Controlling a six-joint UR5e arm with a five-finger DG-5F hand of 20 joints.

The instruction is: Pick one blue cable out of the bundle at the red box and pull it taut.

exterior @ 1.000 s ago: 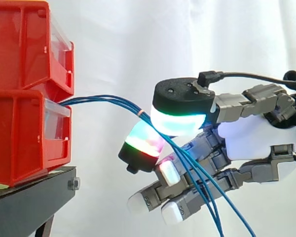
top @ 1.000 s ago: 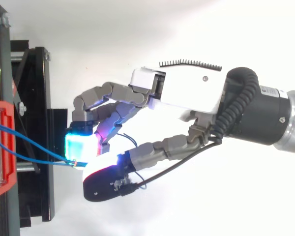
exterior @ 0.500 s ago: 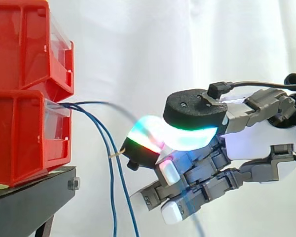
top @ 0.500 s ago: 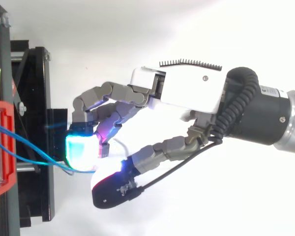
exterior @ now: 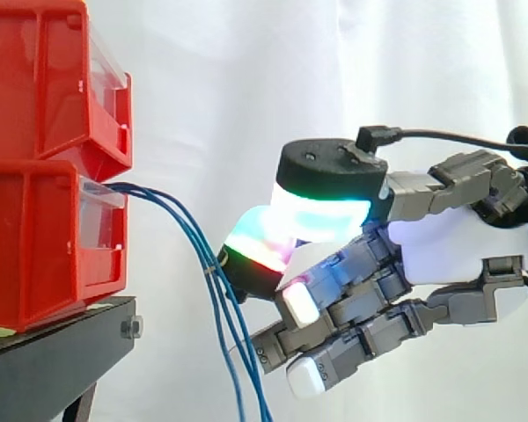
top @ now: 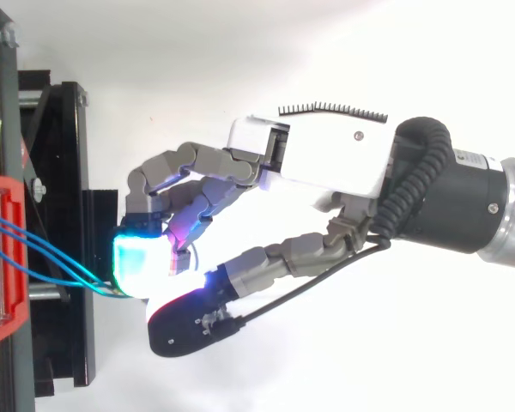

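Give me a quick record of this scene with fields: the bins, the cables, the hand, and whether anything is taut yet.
bins: upper red bin stacked on lower red bin, on a black stand
cables: blue cables leave the lower bin's front and droop downward, slack
hand: hand right of the cables, close beside them
grasp: cannot tell whether a cable is held
backdrop: white curtain
task state: no cable pulled taut yet

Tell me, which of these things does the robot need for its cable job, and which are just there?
Part of the job:
- blue cables
- lower red box, which the cables come out of
- hand

Just there:
- upper red box
- black stand
- white curtain
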